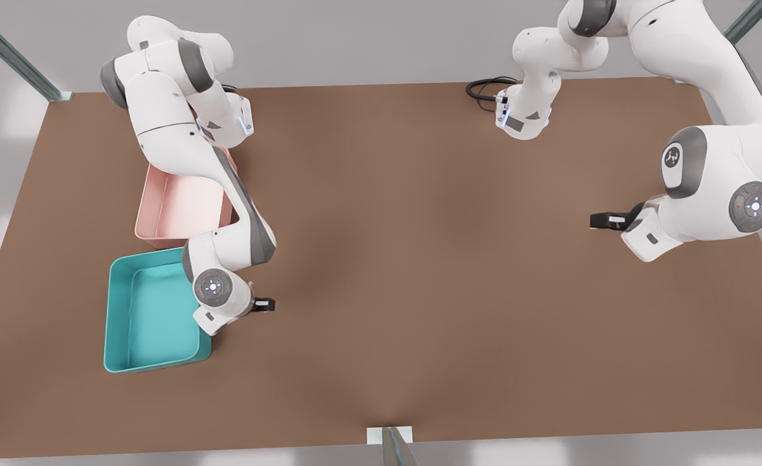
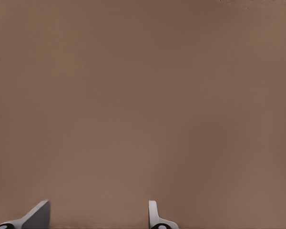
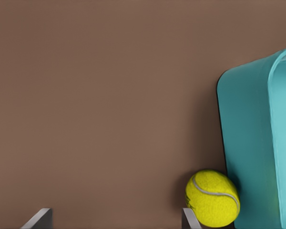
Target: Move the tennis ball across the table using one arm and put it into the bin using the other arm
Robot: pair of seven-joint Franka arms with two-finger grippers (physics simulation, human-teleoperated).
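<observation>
Brown tabletop (image 1: pixel 419 259) takes up pretty much everything on my feed, with two white arms parked over it. On the front view's left sit a pink bin (image 1: pixel 177 213) and, in front of it, a teal bin (image 1: pixel 151 317).

Matching the wrist cams: my right wrist view has the teal bin's outer wall in it, so the right gripper (image 1: pixel 265 303) is the one hanging just beside the teal bin at the front view's left. Its fingers look spread wide, and nothing's between them. The left gripper (image 1: pixel 604 221) is well apart on the front view's right, over bare tabletop, also wide and empty. I'd say that arm is just waiting.

The tennis ball (image 3: pixel 212 198) is on the tabletop, snug against the outside of the teal bin, close by one finger of the right gripper and outside the gap between the fingers.

Progress-wise, my read is that the across-the-table part looks done, since the ball's already next to the bins. What's left is the grab, lift and drop into the bin.
</observation>
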